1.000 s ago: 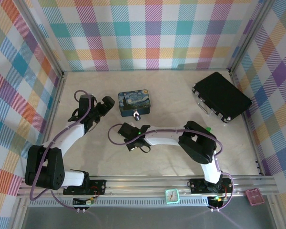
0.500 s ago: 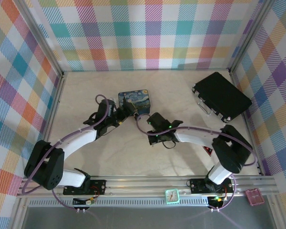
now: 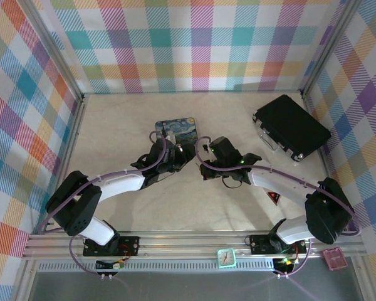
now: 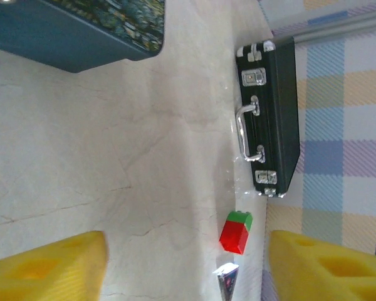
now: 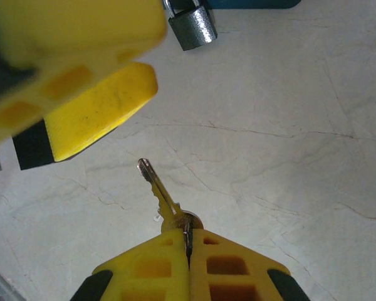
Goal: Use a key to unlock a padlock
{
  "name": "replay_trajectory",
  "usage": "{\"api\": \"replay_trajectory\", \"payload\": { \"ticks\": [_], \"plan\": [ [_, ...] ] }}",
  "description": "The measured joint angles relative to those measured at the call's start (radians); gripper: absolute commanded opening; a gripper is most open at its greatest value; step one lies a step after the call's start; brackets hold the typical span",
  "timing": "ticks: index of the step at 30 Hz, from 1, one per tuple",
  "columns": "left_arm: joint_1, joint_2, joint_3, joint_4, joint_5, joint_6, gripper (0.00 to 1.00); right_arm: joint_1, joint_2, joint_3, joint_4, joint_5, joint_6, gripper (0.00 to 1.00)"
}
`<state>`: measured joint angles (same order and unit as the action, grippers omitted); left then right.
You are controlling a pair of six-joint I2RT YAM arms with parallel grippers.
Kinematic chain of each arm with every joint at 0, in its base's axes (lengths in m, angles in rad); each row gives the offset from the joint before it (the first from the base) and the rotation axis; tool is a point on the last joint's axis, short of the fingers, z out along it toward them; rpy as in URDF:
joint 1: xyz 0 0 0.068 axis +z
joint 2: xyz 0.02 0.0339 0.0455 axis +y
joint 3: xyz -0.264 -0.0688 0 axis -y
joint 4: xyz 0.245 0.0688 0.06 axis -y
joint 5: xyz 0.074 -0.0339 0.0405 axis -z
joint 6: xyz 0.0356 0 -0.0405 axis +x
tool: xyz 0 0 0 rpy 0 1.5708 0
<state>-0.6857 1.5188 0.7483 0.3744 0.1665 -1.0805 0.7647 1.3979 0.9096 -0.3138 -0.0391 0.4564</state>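
Right arm: the right gripper has its yellow fingers pressed together on the head of the key. The blade pokes out ahead over the bare table.
Left arm: the left gripper has its fingers spread wide and holds nothing. In the right wrist view one of its fingers hangs left of the key, near the lock.
Lock: the padlock hangs at the front of the blue tin, beyond the key tip and a little right of it, apart from the key. Its shackle is cut off by the frame edge, so I cannot tell whether it is latched.
Behind it: the blue painted tin is just past the lock.
Far right: the black case lies well apart.
Just changed: a second ago the left gripper was off to the left of the tin and the right one sat nearer the arm bases. Both have swung in and now face each other before the tin.
Meaning for the task: the approach looks done. The lock probably needs steadying, and the blade needs turning toward it.
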Motion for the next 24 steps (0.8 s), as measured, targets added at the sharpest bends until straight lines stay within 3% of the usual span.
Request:
{"api": "replay_trajectory", "payload": {
  "ticks": [13,18,24],
  "plan": [
    [-0.034,0.011,-0.006,0.052,0.001,-0.038,0.26,-0.024,0.0,0.0,0.053,-0.042,0.024,0.0],
    [-0.045,0.011,-0.006,0.049,-0.006,-0.048,0.0,-0.033,0.0,0.0,0.074,-0.051,0.039,0.0],
    [-0.045,0.01,-0.007,0.044,-0.019,-0.014,0.0,-0.052,-0.014,-0.002,0.089,-0.064,0.054,0.41]
  ]
}}
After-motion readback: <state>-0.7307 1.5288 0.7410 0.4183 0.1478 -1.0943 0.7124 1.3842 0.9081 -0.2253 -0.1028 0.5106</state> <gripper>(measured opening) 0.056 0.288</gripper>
